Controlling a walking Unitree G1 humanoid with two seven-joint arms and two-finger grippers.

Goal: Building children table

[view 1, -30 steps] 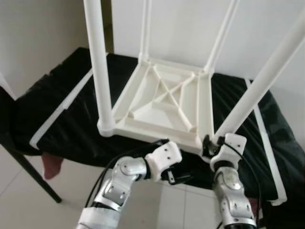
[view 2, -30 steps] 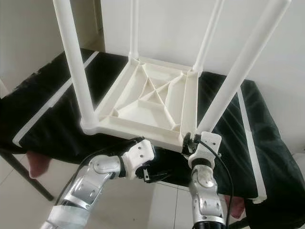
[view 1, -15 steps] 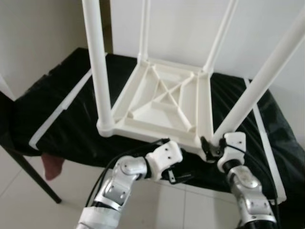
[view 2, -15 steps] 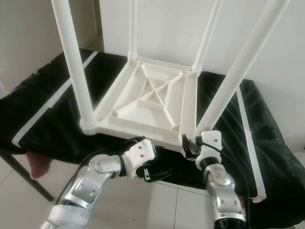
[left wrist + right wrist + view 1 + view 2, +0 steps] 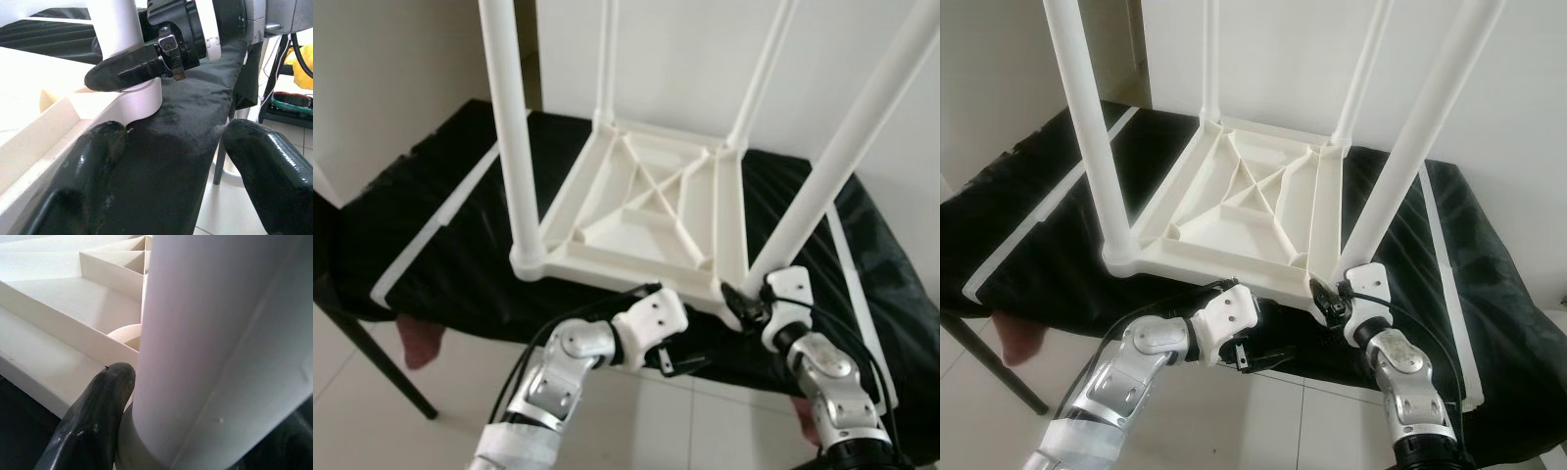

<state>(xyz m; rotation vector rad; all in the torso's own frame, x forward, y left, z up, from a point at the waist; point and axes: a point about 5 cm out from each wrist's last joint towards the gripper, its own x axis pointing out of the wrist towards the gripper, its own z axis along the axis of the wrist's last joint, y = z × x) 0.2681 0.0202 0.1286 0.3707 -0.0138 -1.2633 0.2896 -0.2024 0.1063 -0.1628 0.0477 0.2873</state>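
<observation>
Upside down on a black fabric-covered worktop (image 5: 431, 201): a white plastic children's table (image 5: 646, 211) with a ribbed square underside, four round white legs pointing upward. Near right white tubular leg (image 5: 842, 157) standing in the corner socket closest to the robot's right, leaning slightly outward. Right gripper (image 5: 751, 299) at the base of that leg, jaws set around it just above the socket, one black finger (image 5: 93, 423) pressed against the leg's lower end; apparently gripping the leg. Left gripper (image 5: 677, 367) lower, just below the front edge of the upturned table, at the worktop's hanging fabric; jaws spread apart with nothing between them, one finger (image 5: 93, 161) touching the table's white rim. White strips (image 5: 435, 230) along both sides of the black cover. Pale tiled floor (image 5: 372, 421) beneath, white wall (image 5: 695, 59) behind.
</observation>
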